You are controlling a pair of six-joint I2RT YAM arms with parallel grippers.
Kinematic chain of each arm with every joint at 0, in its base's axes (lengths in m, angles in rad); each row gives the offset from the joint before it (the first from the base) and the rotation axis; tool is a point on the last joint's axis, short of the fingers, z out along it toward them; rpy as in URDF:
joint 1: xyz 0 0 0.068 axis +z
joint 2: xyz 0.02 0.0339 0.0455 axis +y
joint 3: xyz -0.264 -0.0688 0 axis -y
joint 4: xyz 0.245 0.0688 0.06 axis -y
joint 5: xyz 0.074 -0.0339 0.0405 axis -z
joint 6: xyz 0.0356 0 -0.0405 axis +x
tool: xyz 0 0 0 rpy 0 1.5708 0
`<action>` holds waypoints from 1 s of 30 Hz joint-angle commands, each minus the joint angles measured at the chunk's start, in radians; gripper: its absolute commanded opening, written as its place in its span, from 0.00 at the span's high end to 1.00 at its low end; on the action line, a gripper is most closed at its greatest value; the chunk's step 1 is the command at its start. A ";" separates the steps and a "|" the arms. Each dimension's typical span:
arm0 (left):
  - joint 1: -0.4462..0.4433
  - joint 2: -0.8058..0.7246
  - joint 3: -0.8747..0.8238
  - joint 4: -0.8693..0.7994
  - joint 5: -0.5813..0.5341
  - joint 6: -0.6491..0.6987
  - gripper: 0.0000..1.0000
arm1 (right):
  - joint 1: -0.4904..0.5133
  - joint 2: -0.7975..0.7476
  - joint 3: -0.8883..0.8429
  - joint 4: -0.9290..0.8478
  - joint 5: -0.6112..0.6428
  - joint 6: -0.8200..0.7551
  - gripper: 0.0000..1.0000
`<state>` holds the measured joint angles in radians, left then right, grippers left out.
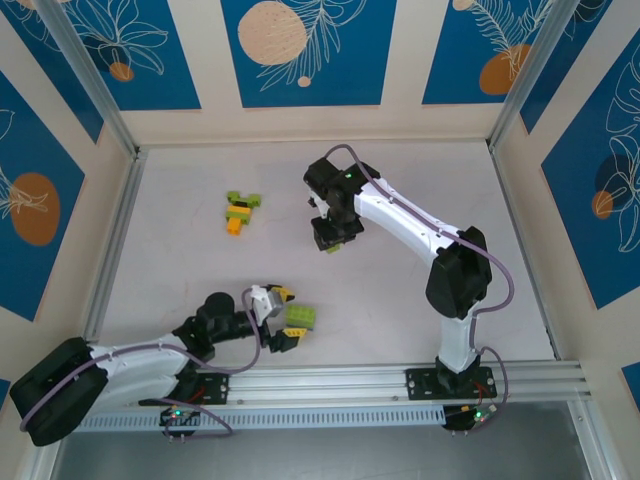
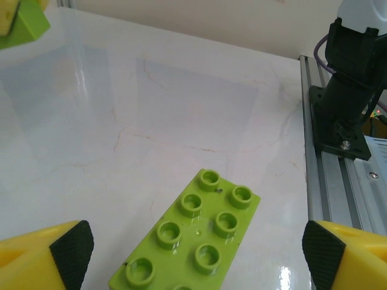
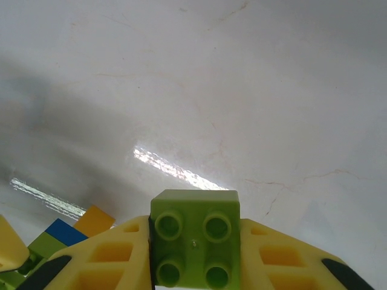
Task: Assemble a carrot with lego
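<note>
On a white, marble-veined tabletop (image 1: 180, 270), the white right arm (image 1: 410, 225) reaches toward the middle while the left arm (image 1: 140, 360) lies low along the near rail. The left gripper (image 2: 196, 251) stands open around a long lime-green studded plastic brick (image 2: 193, 238). The brick sits well above the table between the yellow, black-padded fingers (image 2: 72, 248), with a clear gap on each side. The right gripper (image 3: 195, 257) is closed on a square lime-green four-stud plastic brick (image 3: 195, 232), which sits clamped between its yellow fingers with the studs facing the wrist camera. A small cluster of lime-green and orange bricks (image 1: 241, 210) rests on the table left of the right gripper and well apart from the left one. Blue and orange pieces (image 3: 75, 226) edge into the lower left of the right wrist view.
</note>
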<state>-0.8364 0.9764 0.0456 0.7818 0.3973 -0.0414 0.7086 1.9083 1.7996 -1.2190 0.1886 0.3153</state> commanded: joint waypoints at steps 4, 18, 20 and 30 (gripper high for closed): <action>-0.011 0.070 0.008 0.045 0.032 0.030 0.15 | 0.012 -0.005 0.029 -0.045 0.005 0.021 0.69; -0.010 0.127 0.030 0.045 0.054 0.041 0.27 | 0.014 -0.015 0.014 -0.054 0.021 0.024 0.70; -0.011 0.134 0.033 0.046 0.058 0.041 0.30 | 0.014 -0.012 0.015 -0.054 0.020 0.026 0.69; -0.011 0.146 0.043 0.035 0.065 0.049 0.40 | 0.014 -0.022 0.009 -0.062 0.025 0.031 0.70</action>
<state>-0.8364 1.1156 0.0666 0.8040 0.4370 -0.0154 0.7162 1.9079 1.8000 -1.2480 0.2081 0.3267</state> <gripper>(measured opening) 0.607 0.309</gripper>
